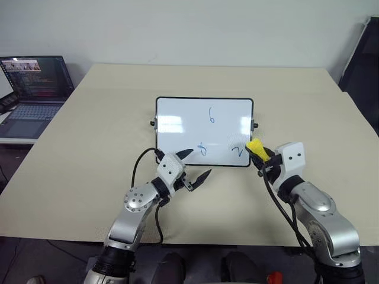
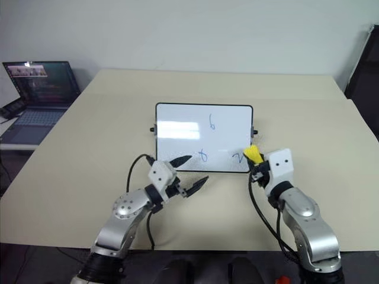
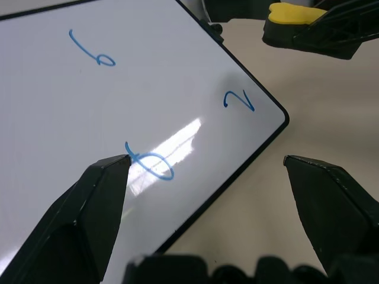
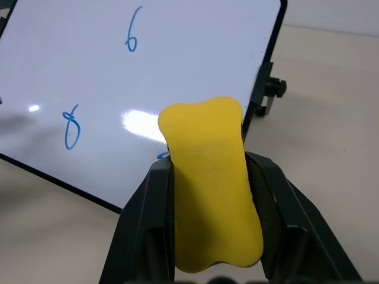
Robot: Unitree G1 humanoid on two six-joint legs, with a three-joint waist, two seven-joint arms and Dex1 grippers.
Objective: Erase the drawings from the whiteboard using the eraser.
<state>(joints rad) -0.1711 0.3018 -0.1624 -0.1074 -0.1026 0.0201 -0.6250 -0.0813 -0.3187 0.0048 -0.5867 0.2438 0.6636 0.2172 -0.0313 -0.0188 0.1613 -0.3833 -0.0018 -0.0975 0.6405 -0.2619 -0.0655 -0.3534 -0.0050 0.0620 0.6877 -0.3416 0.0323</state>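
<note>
Eraser [image 4: 210, 183] sat pinched lengthwise in my right claw [image 1: 259, 155], light and squashy; my left claw [image 1: 192, 167] gaped empty near the slick whiteboard [image 1: 177, 112].

Beige table [image 1: 89, 148]; open laptop [image 1: 32, 89] on separate surface past its left edge, screen lit

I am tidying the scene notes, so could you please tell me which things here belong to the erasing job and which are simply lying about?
Job:
- whiteboard
- drawings
- eraser, held in right gripper

Lying about:
- laptop
- table
</note>
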